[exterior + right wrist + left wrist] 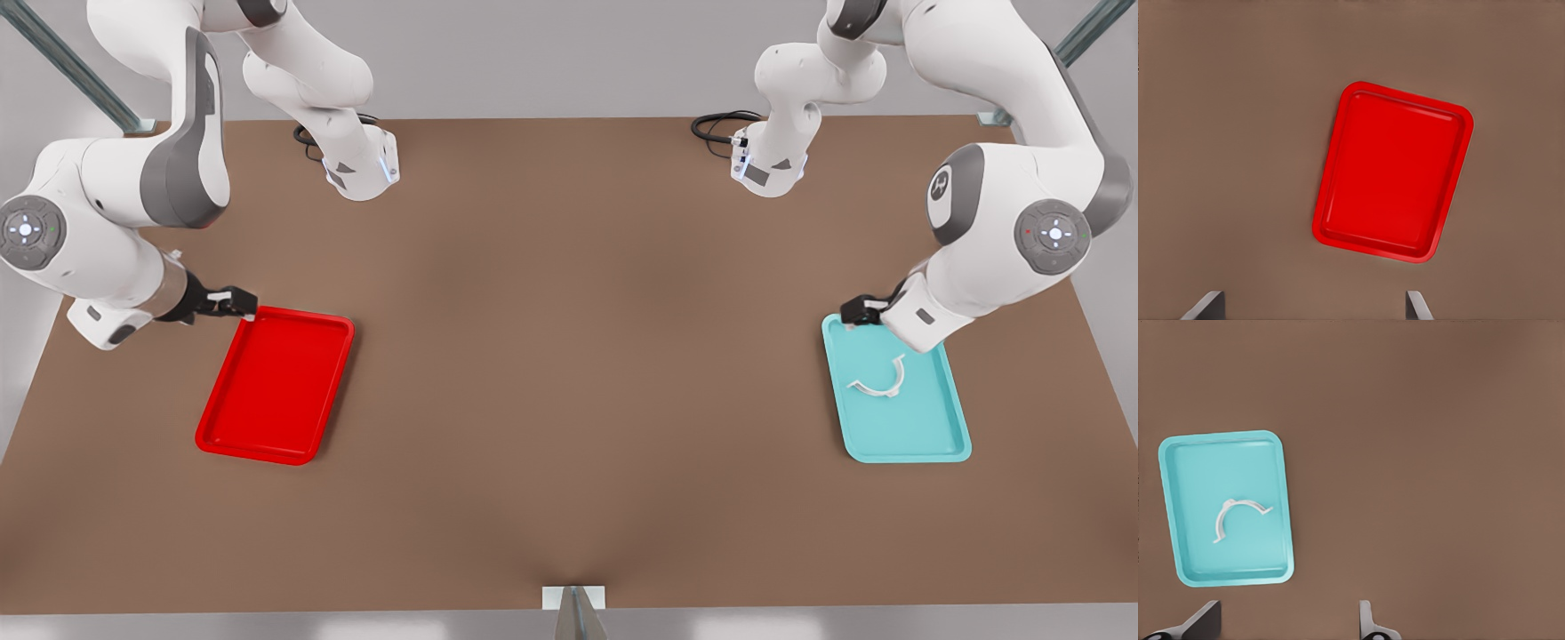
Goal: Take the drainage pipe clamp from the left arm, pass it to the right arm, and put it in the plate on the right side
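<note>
Starting at the front view's left, your right arm's tool [233, 302] hangs at about 11 o'clock of the red plate [276, 384], above its far corner. In the right wrist view its two fingers [1205, 307] stand wide apart with nothing between them, and the plate sits bare on the brown bench [569, 356]. Let this arm wait.

Across the bench, at the front view's right, the teal tray [896, 391] holds the clamp [880, 380], lying loose near the tray's middle. Your left arm's tool [861, 311] hangs over the tray's far corner, at roughly 11 o'clock of the clamp and well clear of it. The left wrist view shows its fingers [1368, 623] spread wide and empty.

The pickup has not begun, so it is your step in hand. Bring the left tool straight over the clamp, turn the wrist so the fingers close across the thin strap at the crown of the arc, and descend slowly. The strap looks light and slippery; it may skate on the tray, so centre it before closing. Leave one tab end free for the right tool to take.
</note>
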Robot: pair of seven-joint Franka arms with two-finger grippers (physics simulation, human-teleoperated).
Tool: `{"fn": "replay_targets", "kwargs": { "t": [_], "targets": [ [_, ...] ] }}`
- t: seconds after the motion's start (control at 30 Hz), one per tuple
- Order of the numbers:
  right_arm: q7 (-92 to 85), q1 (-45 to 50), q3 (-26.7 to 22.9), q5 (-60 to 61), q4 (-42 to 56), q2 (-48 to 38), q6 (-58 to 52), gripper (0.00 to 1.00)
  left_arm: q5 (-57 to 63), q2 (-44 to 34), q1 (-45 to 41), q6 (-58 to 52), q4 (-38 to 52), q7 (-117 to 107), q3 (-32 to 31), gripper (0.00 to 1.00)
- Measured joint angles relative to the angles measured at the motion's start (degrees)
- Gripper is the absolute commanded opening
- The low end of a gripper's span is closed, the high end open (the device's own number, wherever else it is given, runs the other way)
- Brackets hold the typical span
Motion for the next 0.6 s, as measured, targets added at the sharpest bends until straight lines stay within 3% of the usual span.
{"fn": "replay_targets", "kwargs": {
  "t": [0.07, 0.13, 0.3, 0.6],
  "targets": [
    [-0.2, 0.0, 0.0, 0.0, 0.0, 0.0, 0.8, 1.0, 0.1, 0.1, -0.4, 1.8, -2.0, 0.2, 1.6, 1.0],
    [-0.4, 0.0, 0.0, 0.0, 0.0, 0.0, 1.4, 1.0, -0.3, 0.0, -0.2, 6.4, -9.7, 0.6, 6.9, 1.0],
    [-0.9, 0.0, 0.0, -0.1, 0.0, 0.0, 2.3, 1.0, -7.2, 3.0, 0.9, 26.1, -27.3, 2.2, 18.1, 1.0],
    [-1.4, 0.0, 0.0, 0.0, 0.0, 0.0, 2.8, 1.0, -15.6, 11.9, 4.2, 53.2, -36.2, 13.3, 19.8, 1.0]
  ]
}}
